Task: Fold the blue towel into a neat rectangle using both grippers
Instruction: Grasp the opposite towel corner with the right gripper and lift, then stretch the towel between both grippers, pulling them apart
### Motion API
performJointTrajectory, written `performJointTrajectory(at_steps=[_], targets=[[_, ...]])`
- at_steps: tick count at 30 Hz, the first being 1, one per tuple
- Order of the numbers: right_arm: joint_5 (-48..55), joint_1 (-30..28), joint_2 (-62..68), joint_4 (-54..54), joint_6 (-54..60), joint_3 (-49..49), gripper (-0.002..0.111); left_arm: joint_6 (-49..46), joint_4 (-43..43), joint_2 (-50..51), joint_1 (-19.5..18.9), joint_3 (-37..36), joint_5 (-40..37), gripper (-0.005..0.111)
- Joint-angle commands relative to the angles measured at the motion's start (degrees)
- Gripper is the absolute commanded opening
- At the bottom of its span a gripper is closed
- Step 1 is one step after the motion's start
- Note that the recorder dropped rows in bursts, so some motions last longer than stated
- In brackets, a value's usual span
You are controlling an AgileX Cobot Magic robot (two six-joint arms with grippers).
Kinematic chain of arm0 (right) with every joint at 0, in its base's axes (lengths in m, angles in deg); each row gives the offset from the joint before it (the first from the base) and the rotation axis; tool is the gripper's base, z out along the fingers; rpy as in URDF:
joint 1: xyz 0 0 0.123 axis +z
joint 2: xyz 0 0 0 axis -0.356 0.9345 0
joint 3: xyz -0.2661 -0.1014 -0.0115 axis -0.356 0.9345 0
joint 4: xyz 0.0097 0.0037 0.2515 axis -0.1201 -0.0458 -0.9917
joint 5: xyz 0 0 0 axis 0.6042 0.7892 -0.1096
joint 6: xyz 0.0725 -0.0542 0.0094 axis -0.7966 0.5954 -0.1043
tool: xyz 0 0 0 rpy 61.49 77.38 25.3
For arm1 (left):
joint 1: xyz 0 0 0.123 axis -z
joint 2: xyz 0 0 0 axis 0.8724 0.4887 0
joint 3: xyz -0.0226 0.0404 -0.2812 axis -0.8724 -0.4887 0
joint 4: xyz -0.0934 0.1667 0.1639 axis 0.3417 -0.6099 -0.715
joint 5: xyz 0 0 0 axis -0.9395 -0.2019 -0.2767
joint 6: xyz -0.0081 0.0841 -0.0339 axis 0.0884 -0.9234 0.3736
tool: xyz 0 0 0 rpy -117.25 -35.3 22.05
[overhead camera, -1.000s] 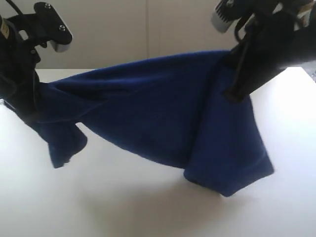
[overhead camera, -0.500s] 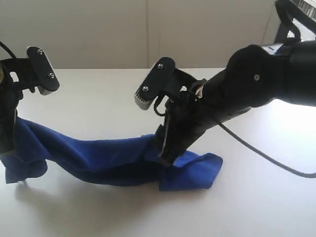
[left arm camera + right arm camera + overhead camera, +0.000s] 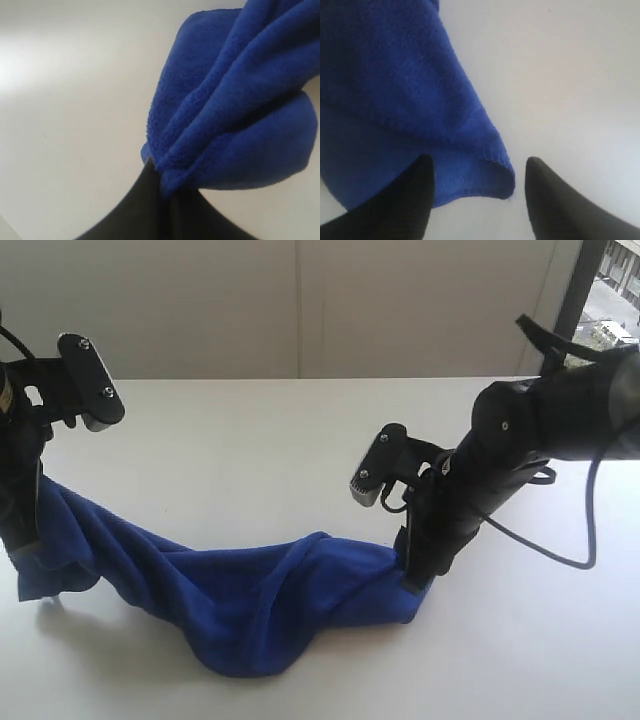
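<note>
The blue towel (image 3: 250, 610) lies bunched in a long sagging strip across the white table. Its left end is lifted off the surface, and my left gripper (image 3: 25, 545) is shut on it. In the left wrist view the left gripper (image 3: 160, 172) pinches gathered folds of the towel (image 3: 235, 100). My right gripper (image 3: 415, 575) stands over the towel's right end, open. In the right wrist view a rounded corner of the towel (image 3: 395, 90) rests on the table between the spread fingertips (image 3: 532, 165) of the right gripper (image 3: 479, 162), loose and not gripped.
The white table (image 3: 300, 440) runs back to a pale wall. A window (image 3: 610, 280) shows at the top right. A black cable (image 3: 560, 555) loops off the right arm above the table.
Both arms came down with the towel from mid-air, the right one close to the table. The right gripper opened, let go of the towel's end and moved right. The left gripper kept its hold.
</note>
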Motion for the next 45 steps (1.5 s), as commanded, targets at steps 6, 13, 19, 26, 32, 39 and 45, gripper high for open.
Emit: performJointTrajectory(at_steps=[6,13,19,26,32,39,45], targets=[[-7.66,-0.53,3.79,6.7,1.77,0.15,0.052,0.66,0.72,-0.69,0.16,-0.37,-0.04,0.0],[-8.72,-0.53,5.77,6.7,1.77,0.15,0.037,0.66,0.72,-0.69,0.16,-0.37,0.07,0.0],[-5.97,-0.53,6.83,6.7,2.72,0.15,0.024,0.66,0.72,-0.69,0.16,-0.37,0.29,0.0],[-4.32,-0.53,4.04,6.7,2.72,0.15,0.0,0.53,0.62,-0.69,0.16,-0.37,0.54,0.0],[-0.74,-0.53,-5.69,12.05,-0.07,0.15,0.0,0.53,0.06,-0.69,0.16,-0.37,0.76,0.0],[6.8,-0.53,-16.94,31.15,-17.81,0.15,0.0,3.14,-2.61,-1.43,0.16,-0.14,0.61,0.0],[13.22,-0.53,-25.48,40.37,-30.33,0.15,0.0,5.83,-3.14,-7.01,0.16,2.54,0.63,0.0]])
